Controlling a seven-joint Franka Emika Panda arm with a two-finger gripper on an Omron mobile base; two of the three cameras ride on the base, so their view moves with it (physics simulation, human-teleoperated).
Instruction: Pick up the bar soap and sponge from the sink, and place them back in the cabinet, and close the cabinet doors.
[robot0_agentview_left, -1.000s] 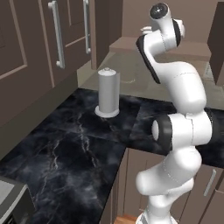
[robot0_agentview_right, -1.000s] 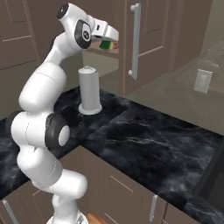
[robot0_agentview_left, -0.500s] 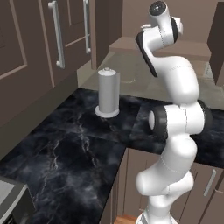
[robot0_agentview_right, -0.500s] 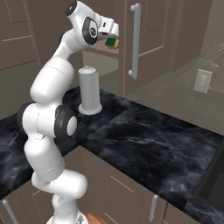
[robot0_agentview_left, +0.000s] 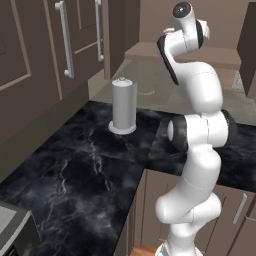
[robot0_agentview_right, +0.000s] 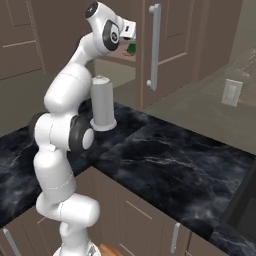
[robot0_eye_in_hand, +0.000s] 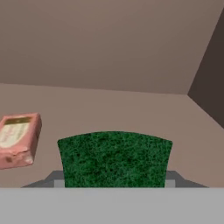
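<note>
My claw (robot0_agentview_right: 131, 46) is raised high, reaching into the open cabinet (robot0_agentview_right: 117, 56) above the table (robot0_agentview_right: 165, 160). It is clamped on the sponge (robot0_eye_in_hand: 114, 158), which fills the space between the jaws in the hand view, green face toward the camera.

The sponge sits square in the grip. Its long axis runs left to right across the hand view, spanning from one jaw to the other, and it points straight ahead toward the cabinet's back wall. In the right base view I see a small patch of green just past the wrist, over the shelf edge.

The relation that matters now is sponge to shelf. The brown shelf (robot0_eye_in_hand: 131, 113) stretches ahead of and below the sponge, and I cannot tell whether the sponge is touching it or hanging just above.

The soap (robot0_eye_in_hand: 18, 140) already lies on that shelf, to the left of the sponge in the hand view and a little farther in. It is apart from the sponge, with bare shelf between them. Its labelled face is up and its long axis runs roughly away from me, turned slightly.

I judge the shelf straight ahead and to the right to be the free spot, so a release here should not knock the soap. One door (robot0_agentview_right: 165, 50) stands open to the right of the claw, handle (robot0_agentview_right: 153, 47) facing me.
</note>
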